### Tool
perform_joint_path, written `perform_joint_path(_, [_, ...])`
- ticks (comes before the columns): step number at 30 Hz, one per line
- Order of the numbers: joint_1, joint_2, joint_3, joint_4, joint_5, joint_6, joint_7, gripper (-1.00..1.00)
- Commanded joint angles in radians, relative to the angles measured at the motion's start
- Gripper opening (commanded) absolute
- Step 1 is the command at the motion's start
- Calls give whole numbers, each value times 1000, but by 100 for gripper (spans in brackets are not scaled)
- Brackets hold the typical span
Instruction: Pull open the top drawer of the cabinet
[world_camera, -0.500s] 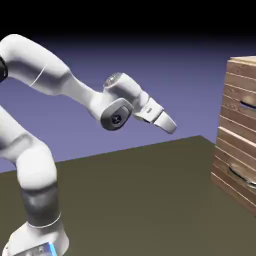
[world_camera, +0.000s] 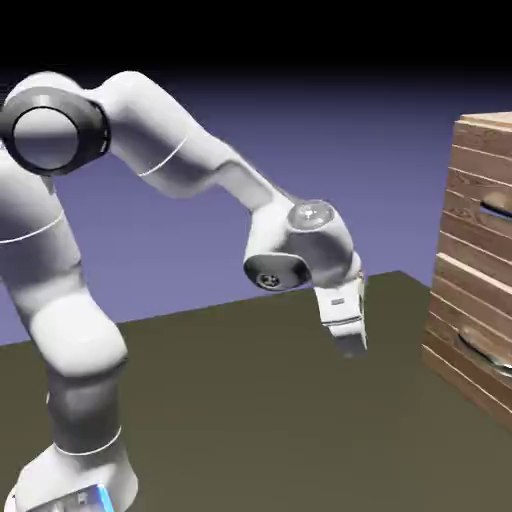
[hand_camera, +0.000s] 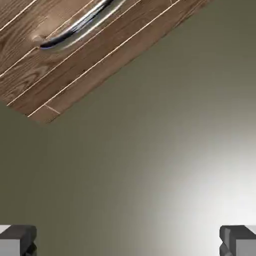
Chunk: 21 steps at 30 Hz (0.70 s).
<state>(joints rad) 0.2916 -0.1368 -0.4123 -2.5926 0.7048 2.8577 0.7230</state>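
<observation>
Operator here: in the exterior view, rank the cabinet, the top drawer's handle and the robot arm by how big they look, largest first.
1. Robot arm
2. Cabinet, cut off by the picture's edge
3. Top drawer's handle, also cut off at the edge
</observation>
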Motion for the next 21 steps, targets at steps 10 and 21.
perform_joint_path(10, [172,267,-254,134,435,-111,-11,0])
perform_joint_path(21, [362,561,-534,282,913,-232,-23,0])
